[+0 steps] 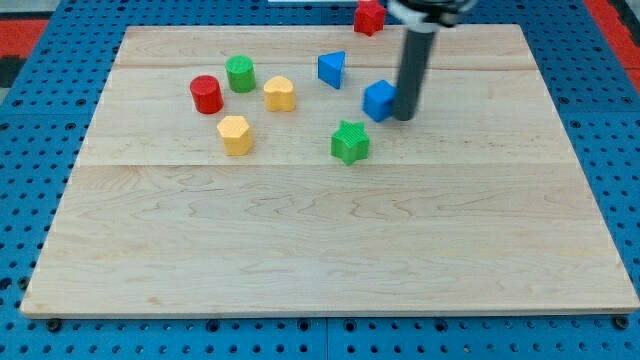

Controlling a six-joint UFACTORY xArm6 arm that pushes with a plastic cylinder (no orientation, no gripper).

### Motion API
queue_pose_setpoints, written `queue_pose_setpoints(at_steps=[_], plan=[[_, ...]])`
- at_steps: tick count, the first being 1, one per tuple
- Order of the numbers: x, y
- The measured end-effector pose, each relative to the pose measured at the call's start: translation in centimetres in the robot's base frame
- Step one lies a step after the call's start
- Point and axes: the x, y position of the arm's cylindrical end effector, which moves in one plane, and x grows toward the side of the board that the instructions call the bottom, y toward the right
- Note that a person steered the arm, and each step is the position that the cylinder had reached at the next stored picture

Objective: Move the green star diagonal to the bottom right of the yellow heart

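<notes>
You are in the approach step. My tip point(403, 117) holds nothing and is moving at the right side of the blue cube point(379, 100), up and right of the green star point(350, 142). The star lies right of and nearer than the yellow heart point(280, 94); bring my tip beside the star to nudge it.

Pale matt wooden board point(330, 260) with visible grain, ringed by blue perforated matting point(620, 120). Green star point(350, 141), resting on the board: smooth, matt, plastic-looking. Rod's tip point(402, 117): dark, matt.
</notes>
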Motion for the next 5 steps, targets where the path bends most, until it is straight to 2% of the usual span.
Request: queue_pose_setpoints(at_steps=[1,2,3,4,5], plan=[[0.0,1.7],[3.4,7.0],[10.6,4.4],[9.4,-0.1],[6.1,-4.8]])
